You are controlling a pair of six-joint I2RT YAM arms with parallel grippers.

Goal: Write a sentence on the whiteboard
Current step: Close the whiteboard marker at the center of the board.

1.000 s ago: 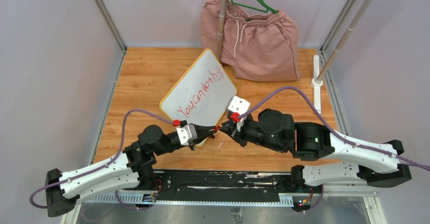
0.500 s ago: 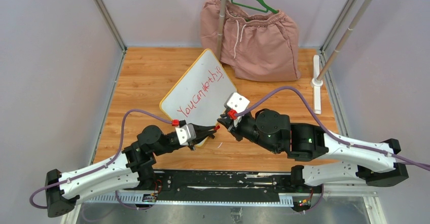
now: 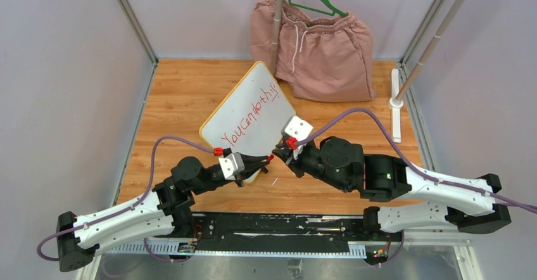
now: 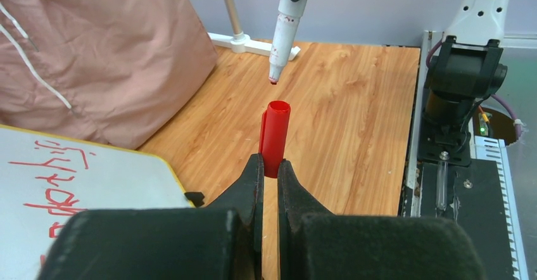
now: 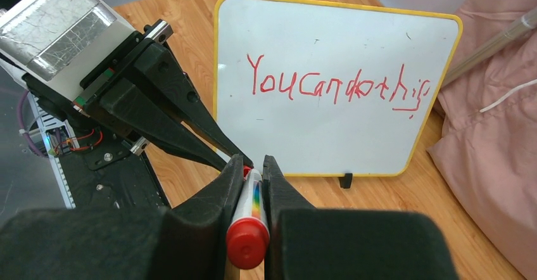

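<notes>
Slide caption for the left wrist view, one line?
Left gripper pinches the red cap, open end facing the marker tip across a gap; whiteboard corner at lower left.

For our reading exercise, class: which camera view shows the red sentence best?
Right wrist: the whole sentence faces it, large and level. Top external shows it small and slanted; left wrist catches only a part.

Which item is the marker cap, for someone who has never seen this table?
Find the whiteboard in the middle of the wooden table; off its near corner the two pincers nearly meet. The cap is the short red open-ended tube clamped in the left pincer, unlike the longer white marker in the right pincer.
</notes>
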